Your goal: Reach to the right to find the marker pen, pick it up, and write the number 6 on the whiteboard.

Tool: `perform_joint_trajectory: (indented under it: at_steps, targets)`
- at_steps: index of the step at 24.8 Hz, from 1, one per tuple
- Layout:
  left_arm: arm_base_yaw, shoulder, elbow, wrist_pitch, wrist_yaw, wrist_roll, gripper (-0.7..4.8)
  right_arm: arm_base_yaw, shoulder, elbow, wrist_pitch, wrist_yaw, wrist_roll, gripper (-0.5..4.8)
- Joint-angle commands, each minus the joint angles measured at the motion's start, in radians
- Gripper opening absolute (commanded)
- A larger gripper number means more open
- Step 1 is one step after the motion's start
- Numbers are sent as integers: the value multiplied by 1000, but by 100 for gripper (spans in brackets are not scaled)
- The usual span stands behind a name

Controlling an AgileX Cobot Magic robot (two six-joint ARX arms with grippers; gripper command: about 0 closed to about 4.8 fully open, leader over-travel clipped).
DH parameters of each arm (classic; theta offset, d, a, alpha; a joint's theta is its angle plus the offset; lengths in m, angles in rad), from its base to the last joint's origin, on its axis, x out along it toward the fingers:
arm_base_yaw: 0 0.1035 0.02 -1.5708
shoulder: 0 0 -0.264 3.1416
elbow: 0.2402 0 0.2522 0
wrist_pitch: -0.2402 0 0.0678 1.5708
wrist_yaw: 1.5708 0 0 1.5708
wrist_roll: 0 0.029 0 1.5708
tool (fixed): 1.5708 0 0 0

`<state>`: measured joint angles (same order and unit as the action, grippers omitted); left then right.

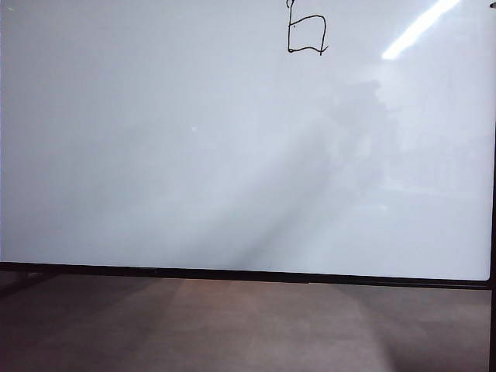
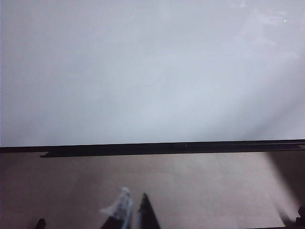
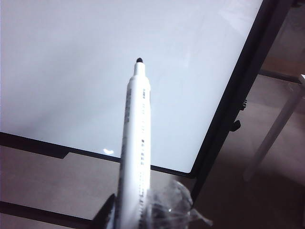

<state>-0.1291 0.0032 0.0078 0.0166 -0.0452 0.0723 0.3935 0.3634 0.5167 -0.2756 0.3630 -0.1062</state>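
Left tool [image 2: 133, 210]: low before the whiteboard's [image 2: 143, 71] bottom frame in the left wrist view, only two finger tips showing, one pale and one dark, close together with a narrow gap; nothing seen between them; released or clenched cannot be told.

Whiteboard [image 1: 194, 155]: large, glossy white, thin black frame, filling most of the exterior view above a brown floor [image 1: 232, 325]. Number 6 [image 1: 306, 35]: thin black lines, boxy square loop with a short stem rising from its left side, near the top edge, right of the middle. Bright streak of a mirrored ceiling light [image 1: 418, 27] toward the top right corner. Grey blurred shadow below and right of the figure.

Marker pen [image 3: 136, 143]: slim white barrel with small dark print down its length, small black tip uncapped, pointing at the whiteboard [image 3: 95, 57] near its bottom right corner; touching the board or just short of it cannot be told. Right tool [image 3: 136, 214]: clenched on the barrel's lower end, one dark finger and one wrapped in clear film either side. A pale leg [image 3: 274, 133] beyond the frame, on the floor.
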Motion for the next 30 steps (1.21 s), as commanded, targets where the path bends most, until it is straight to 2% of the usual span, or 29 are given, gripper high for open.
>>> perform_joint_trajectory:
  at_steps: [1, 6, 10, 13, 17, 25, 30]
  targets:
    - [0, 0, 1, 6, 4, 2, 26, -1, -3, 0, 19, -2, 2, 54]
    - [0, 1, 1, 7, 4, 2, 26, -86, -78, -111, 116, -7, 2, 54]
    - [0, 0, 1, 6, 4, 2, 26, -182, -185, -248, 233, -129, 2, 54]
    - [0, 0, 1, 6, 4, 2, 26, -238, -257, -312, 237, -187, 5, 54]
    - [0, 1, 1, 6, 4, 2, 26, -293, -355, -388, 235, -190, 25, 54]
    - [0, 1, 1, 7, 5, 2, 26, -327, -361, -512, 297, -206, 28, 54]
    - [0, 1, 1, 6, 4, 2, 26, -327, -361, -511, 298, -206, 28, 54]
